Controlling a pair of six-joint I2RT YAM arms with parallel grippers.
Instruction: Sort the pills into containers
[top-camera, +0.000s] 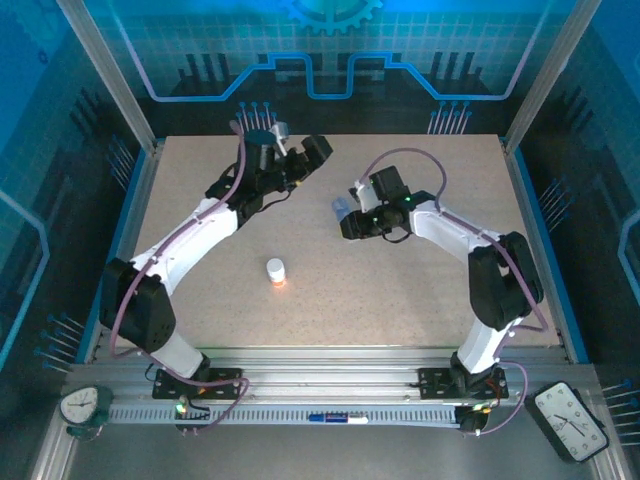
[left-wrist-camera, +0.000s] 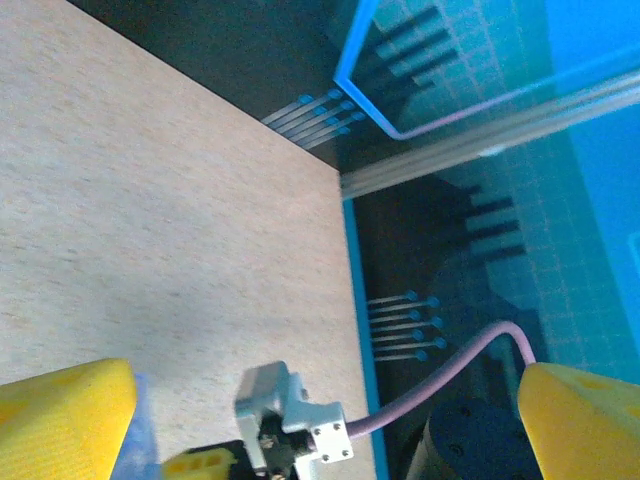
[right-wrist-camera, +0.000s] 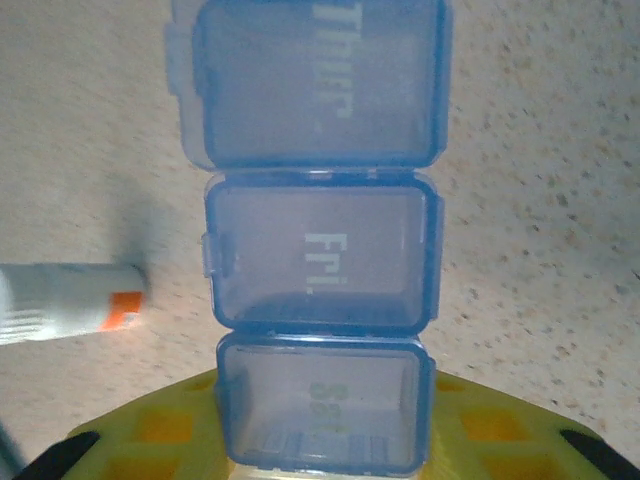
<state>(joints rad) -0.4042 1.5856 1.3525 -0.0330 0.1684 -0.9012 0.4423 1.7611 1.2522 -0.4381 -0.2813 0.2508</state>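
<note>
Pinching the Sat end of the blue pill box (right-wrist-camera: 320, 255) with the right gripper (right-wrist-camera: 325, 450) over the tabletop (top-camera: 400, 290); with left gripper (left-wrist-camera: 320, 385) fingers (left-wrist-camera: 60, 420) spread wide near the far edge, orange bottle (top-camera: 275, 270) standing apart

The small orange bottle with a white cap (top-camera: 275, 271) stands alone on the speckled beige tabletop (top-camera: 400, 300), with bare board on every side of it. To the bottle's left and beyond it, the white left arm (top-camera: 195, 235) slants across and closes off that side. Beyond the bottle to the right, the right gripper (top-camera: 345, 213) grips the translucent blue rectangular pill box (top-camera: 339, 207), well apart from the bottle. On the bottle's near side the board is free up to the aluminium rail (top-camera: 330, 365). To its right, the way is clear as far as the right arm (top-camera: 495, 280).
</note>
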